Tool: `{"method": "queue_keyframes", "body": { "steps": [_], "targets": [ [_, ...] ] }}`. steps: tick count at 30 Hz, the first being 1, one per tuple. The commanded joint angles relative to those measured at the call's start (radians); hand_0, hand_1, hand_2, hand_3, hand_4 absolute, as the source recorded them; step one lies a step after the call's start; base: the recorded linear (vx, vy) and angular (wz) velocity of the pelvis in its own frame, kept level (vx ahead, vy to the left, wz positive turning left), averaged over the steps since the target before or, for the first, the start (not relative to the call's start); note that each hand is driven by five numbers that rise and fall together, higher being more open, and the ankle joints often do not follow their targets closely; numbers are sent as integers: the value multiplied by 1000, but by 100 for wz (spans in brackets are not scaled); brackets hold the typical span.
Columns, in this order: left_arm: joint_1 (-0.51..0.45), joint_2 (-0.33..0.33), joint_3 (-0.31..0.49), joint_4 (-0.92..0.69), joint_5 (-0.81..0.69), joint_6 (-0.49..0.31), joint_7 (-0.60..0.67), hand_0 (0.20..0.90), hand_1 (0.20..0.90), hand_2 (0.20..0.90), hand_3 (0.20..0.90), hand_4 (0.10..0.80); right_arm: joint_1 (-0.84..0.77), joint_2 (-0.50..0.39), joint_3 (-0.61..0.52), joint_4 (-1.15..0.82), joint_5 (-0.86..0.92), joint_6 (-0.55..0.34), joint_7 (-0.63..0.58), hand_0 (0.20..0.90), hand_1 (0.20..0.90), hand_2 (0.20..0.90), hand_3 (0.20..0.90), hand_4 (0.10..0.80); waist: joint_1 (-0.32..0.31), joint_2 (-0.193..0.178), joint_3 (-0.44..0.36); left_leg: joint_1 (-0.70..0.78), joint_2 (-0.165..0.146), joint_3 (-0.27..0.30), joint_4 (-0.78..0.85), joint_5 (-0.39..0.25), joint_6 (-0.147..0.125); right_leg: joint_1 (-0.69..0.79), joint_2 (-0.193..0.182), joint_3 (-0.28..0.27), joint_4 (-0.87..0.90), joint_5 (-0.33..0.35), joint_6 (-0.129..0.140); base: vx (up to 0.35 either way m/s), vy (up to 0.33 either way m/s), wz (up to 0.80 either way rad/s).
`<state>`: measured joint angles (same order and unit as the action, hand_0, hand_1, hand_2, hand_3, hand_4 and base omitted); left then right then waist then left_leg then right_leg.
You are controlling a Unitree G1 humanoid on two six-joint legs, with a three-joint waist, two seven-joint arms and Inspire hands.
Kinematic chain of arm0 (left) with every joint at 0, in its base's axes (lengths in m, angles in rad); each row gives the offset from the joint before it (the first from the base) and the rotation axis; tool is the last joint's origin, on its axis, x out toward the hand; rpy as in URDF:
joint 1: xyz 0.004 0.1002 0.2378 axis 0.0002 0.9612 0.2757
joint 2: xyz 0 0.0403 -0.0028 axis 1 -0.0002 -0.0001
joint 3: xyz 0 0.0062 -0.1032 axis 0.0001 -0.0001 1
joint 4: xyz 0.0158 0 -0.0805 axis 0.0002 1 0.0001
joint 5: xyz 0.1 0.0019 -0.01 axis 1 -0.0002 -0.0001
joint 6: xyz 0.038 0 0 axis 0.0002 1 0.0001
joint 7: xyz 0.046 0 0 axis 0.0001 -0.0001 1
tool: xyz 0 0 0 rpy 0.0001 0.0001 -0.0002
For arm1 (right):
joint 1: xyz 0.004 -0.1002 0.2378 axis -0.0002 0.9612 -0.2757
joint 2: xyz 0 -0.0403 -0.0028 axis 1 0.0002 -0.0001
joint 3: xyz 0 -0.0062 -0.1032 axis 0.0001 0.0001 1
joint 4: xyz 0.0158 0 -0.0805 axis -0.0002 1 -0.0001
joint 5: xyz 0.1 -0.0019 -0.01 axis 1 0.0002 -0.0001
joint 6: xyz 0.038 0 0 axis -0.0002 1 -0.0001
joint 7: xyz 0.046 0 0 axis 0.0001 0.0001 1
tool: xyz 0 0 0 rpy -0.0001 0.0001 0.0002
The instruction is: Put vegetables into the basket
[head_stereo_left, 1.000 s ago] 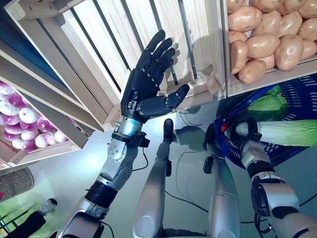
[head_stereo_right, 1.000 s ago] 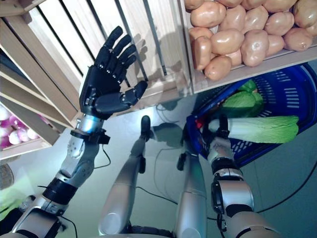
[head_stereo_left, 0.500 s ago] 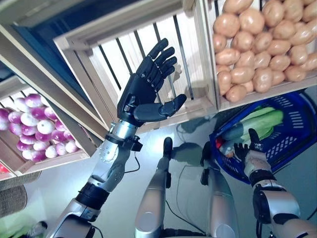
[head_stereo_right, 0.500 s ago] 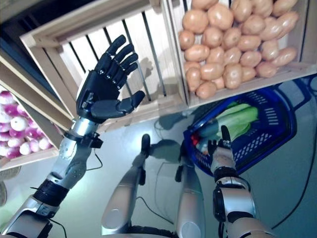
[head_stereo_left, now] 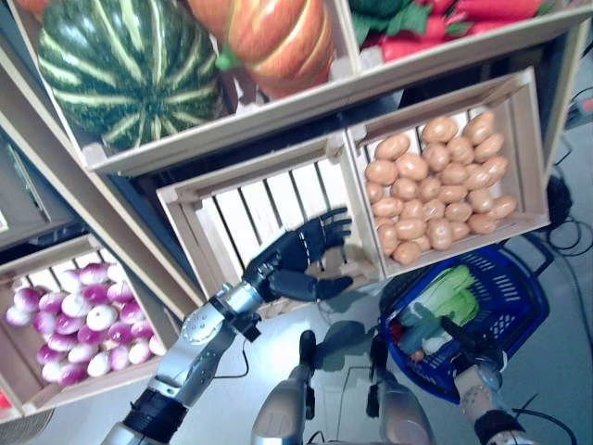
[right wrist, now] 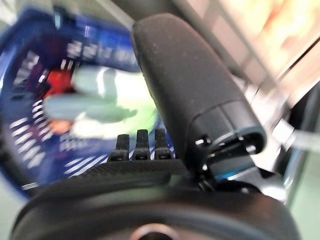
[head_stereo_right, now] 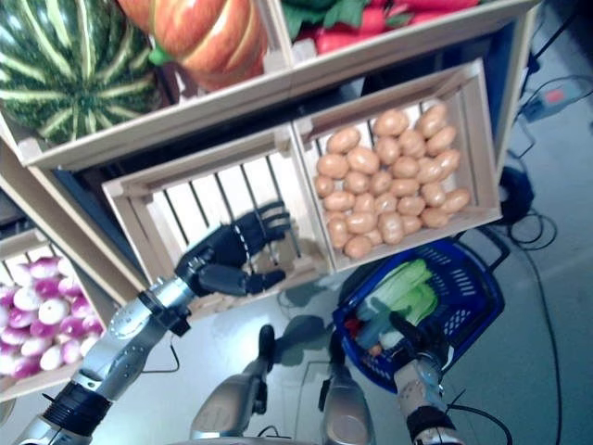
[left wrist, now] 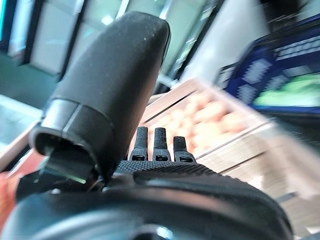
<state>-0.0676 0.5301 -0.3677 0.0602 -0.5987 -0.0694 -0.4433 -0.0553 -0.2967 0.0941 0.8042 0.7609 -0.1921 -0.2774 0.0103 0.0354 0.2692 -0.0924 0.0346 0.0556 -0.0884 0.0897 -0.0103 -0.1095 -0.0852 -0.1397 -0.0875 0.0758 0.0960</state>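
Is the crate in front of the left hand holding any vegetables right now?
No: the slatted wooden crate behind the open left hand shows only bare slats, while the potatoes fill the crate beside it.

Wooden crate shelving (head_stereo_left: 278, 199); grey floor (head_stereo_right: 519, 352)

text: none legible | labels: none | numbers: none | signs: none
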Motion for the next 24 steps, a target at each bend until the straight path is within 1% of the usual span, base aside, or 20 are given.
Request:
{"method": "queue_keyframes", "body": {
  "steps": [1, 2, 3, 4, 6, 8, 9, 10, 11, 13, 15, 17, 18, 21, 22, 24],
  "targets": [
    [32, 6, -57, 111, 165, -116, -34, 900, 900, 900, 900, 800, 96, -47, 76, -28, -190, 2, 212, 900, 900, 900, 900, 800, -20, -9, -157, -22, 23, 20, 1, -13, -41, 6, -29, 1, 26, 26, 18, 170, 73, -18],
    [38, 12, -77, 156, 223, -121, -11, 900, 900, 900, 900, 800, 103, -56, 101, -23, -228, 15, 247, 900, 900, 900, 900, 800, -24, -11, -171, -12, 25, 26, 1, -19, -43, 13, -30, 1, 25, 22, 20, 168, 66, -15],
    [35, 14, -92, 211, 253, -148, 1, 900, 900, 900, 900, 800, 110, -59, 122, -16, -240, 25, 261, 900, 900, 900, 900, 800, -26, -13, -179, -3, 27, 29, 1, -22, -42, 20, -32, 2, 27, 17, 22, 127, 44, -12],
    [35, 12, -105, 255, 277, -150, 0, 900, 900, 900, 900, 800, 115, -60, 137, -8, -249, 43, 278, 900, 900, 900, 900, 800, -29, -15, -186, 6, 29, 32, 1, -27, -42, 26, -33, 3, 27, 13, 24, 109, 37, -18],
    [27, -1, -141, 386, 378, -199, 50, 900, 900, 900, 900, 800, 121, -48, 161, 51, -285, 73, 302, 900, 900, 900, 900, 800, -37, -17, -203, 26, 33, 43, 2, -38, -42, 40, -35, 6, 29, 3, 27, 112, 39, -17],
    [15, -22, -165, 486, 452, -188, 111, 900, 900, 900, 900, 800, 121, -36, 175, 126, -346, 107, 317, 900, 900, 900, 900, 800, -44, -18, -209, 46, 38, 54, 4, -47, -41, 54, -35, 9, 32, -4, 28, 94, 32, -4],
    [10, -41, -166, 550, 480, -197, 127, 900, 900, 900, 900, 800, 118, -32, 181, 165, -375, 112, 324, 900, 900, 900, 900, 800, -47, -20, -211, 58, 40, 59, 4, -52, -41, 63, -36, 10, 33, -9, 28, 65, 22, -4],
    [7, -49, -166, 577, 486, -194, 132, 900, 900, 900, 900, 800, 117, -31, 185, 183, -385, 119, 328, 900, 900, 900, 900, 800, -48, -20, -211, 63, 41, 61, 4, -53, -41, 67, -36, 11, 33, -11, 28, 82, 23, -5],
    [3, -76, -161, 653, 507, -175, 171, 900, 900, 900, 900, 800, 116, -24, 188, 241, -413, 137, 324, 900, 900, 900, 900, 800, -51, -21, -212, 80, 43, 64, 5, -59, -40, 82, -38, 12, 34, -15, 28, 87, 19, -4],
    [2, -111, -145, 757, 525, -156, 194, 900, 900, 900, 900, 800, 114, -12, 179, 292, -421, 145, 318, 900, 900, 900, 900, 800, -53, -22, -216, 101, 43, 66, 4, -65, -38, 102, -40, 16, 33, -19, 29, 111, 10, -8],
    [17, -160, -111, 878, 542, -133, 241, 900, 900, 900, 900, 800, 114, 9, 163, 306, -410, 158, 309, 900, 900, 900, 900, 800, -53, -24, -218, 125, 42, 64, 3, -71, -36, 126, -42, 20, 32, -24, 29, 113, 3, -20],
    [23, -183, -96, 929, 546, -121, 267, 900, 900, 900, 900, 800, 117, 22, 158, 305, -417, 160, 300, 900, 900, 900, 900, 800, -54, -25, -220, 134, 41, 62, 2, -74, -37, 136, -43, 19, 31, -25, 30, 74, 3, -17],
    [29, -208, -69, 990, 555, -110, 309, 900, 900, 900, 900, 800, 115, 35, 155, 313, -419, 152, 298, 900, 900, 900, 900, 800, -52, -26, -223, 143, 42, 59, 1, -77, -37, 145, -44, 19, 30, -28, 30, 69, 3, 3],
    [40, -240, -41, 1068, 566, -97, 367, 900, 900, 900, 900, 800, 110, 51, 152, 325, -424, 137, 299, 900, 900, 900, 900, 800, -48, -27, -227, 154, 42, 50, 1, -82, -37, 159, -45, 16, 27, -32, 29, 48, 2, 3],
    [40, -241, -40, 1072, 569, -97, 368, 900, 900, 900, 900, 800, 109, 52, 152, 327, -424, 135, 299, 900, 900, 900, 900, 800, -48, -27, -227, 154, 41, 49, 1, -83, -38, 160, -45, 16, 27, -32, 29, 0, 0, 0],
    [45, -254, -30, 1097, 590, -64, 388, 900, 900, 900, 900, 800, 107, 59, 157, 324, -422, 138, 297, 900, 900, 900, 900, 800, -45, -29, -229, 159, 42, 45, 1, -86, -38, 164, -46, 12, 27, -35, 29, 8, -1, 2]
  ]
}}
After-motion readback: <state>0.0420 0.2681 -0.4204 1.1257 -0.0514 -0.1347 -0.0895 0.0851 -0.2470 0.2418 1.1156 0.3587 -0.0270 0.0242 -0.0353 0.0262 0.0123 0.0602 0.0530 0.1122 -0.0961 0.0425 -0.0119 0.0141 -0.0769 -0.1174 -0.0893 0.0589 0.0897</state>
